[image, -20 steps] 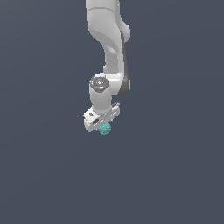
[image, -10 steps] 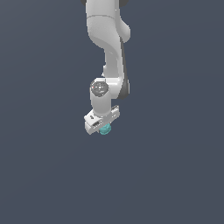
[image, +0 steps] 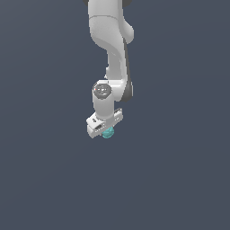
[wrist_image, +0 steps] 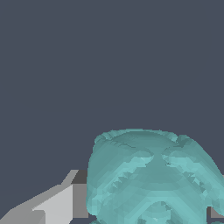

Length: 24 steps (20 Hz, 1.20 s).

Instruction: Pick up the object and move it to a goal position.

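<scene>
The object [image: 108,133] is a small teal lumpy ball, mostly hidden under the white gripper [image: 106,130] at the middle of the exterior view. The white arm hangs down from the top of that view with the hand pointing down. In the wrist view the object [wrist_image: 151,177] fills the lower right, pressed between a grey finger [wrist_image: 65,199] on one side and a sliver of the other finger [wrist_image: 215,213] at the edge. The gripper is shut on the object.
A plain dark grey surface [image: 179,179] fills both views, with nothing else on it. No goal marker shows.
The gripper with the teal ball has barely moved. The ball is now more hidden behind the hand.
</scene>
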Each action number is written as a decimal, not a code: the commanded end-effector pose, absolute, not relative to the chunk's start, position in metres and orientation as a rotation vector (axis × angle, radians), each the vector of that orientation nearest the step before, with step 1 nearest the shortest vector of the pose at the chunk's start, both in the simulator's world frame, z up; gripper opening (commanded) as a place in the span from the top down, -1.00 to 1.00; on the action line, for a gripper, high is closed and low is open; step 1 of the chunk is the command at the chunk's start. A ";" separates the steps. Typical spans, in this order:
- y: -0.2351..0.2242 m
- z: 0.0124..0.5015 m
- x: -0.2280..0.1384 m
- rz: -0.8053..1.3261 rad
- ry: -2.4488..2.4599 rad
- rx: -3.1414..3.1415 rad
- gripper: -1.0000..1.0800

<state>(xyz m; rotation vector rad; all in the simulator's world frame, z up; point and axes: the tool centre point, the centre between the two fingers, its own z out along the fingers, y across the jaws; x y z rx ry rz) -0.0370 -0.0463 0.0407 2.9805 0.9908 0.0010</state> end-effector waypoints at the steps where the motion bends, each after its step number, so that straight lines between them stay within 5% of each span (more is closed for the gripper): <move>1: -0.046 0.043 -0.036 0.002 0.991 2.980 1.00; 24: -0.058 0.193 -0.008 0.001 0.993 2.981 1.00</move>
